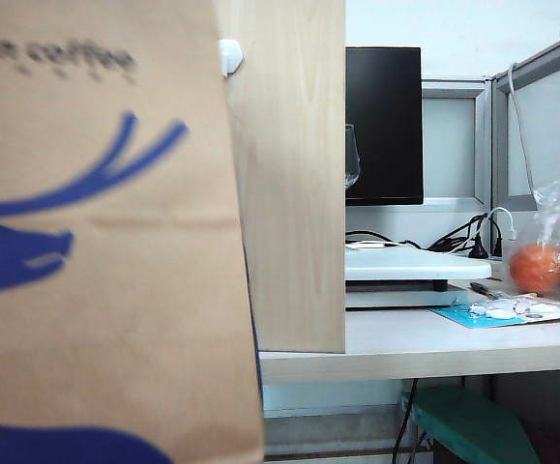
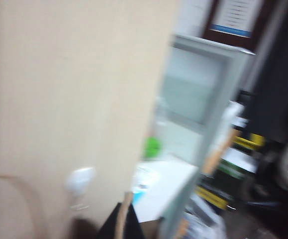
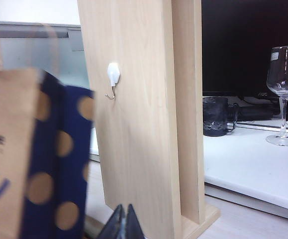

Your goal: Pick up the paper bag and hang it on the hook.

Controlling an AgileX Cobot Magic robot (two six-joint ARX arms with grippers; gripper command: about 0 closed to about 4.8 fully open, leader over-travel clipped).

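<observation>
The brown paper bag (image 1: 105, 261) hangs in the air, so close to the exterior camera that it fills the left of that view and hides the left arm. In the blurred left wrist view, my left gripper (image 2: 124, 225) is shut on the bag's twisted paper handle (image 2: 125, 209). The white hook (image 2: 80, 181) shows just beyond it on the pale wooden board (image 2: 59, 99). The right wrist view has the bag (image 3: 34, 159) with its navy dotted side beside the board (image 3: 134, 124), lower than the hook (image 3: 113, 75). My right gripper (image 3: 125, 225) is shut and empty, in front of the board's foot.
A dark monitor (image 1: 384, 124) stands behind the board. A wine glass (image 3: 284, 94) and a dark mug (image 3: 216, 116) stand on the white desk (image 3: 253, 169). A clear plastic bag with orange and green balls (image 1: 555, 261) sits at the far right.
</observation>
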